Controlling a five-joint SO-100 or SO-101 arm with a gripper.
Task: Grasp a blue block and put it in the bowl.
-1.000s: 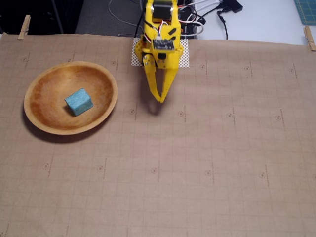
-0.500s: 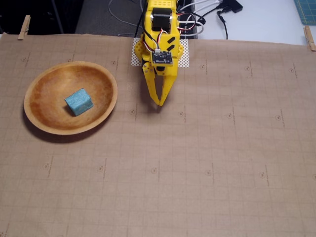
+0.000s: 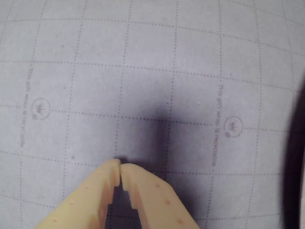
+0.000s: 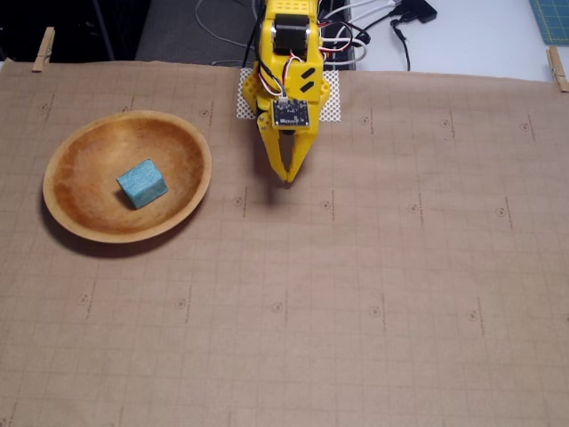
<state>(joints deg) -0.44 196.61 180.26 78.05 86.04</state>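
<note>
Brown gridded wrapping paper (image 4: 373, 294) covers the whole work surface, held at its far corners by wooden clothespins (image 4: 43, 48). Near the left edge of the paper, in the fixed view, sits a wide, shallow wooden bowl (image 4: 182, 142), orange-brown with a paler rim. Inside it, slightly right of its centre, rests the blue block (image 4: 141, 183), a small turquoise piece with a rough surface, lying on the bowl's floor and touching nothing else. A yellow robot arm (image 4: 286, 53) reaches in from the middle of the far edge, well apart from the bowl. Its gripper (image 4: 289, 180) points down toward the paper, the two tapered fingers pressed together at their tips with nothing between them. In the wrist view, the pale yellow fingertips (image 3: 112, 168) meet above bare paper, and a dark shadow falls just beyond them. Cables (image 4: 373, 27) trail behind the arm's base past the far edge.
</note>
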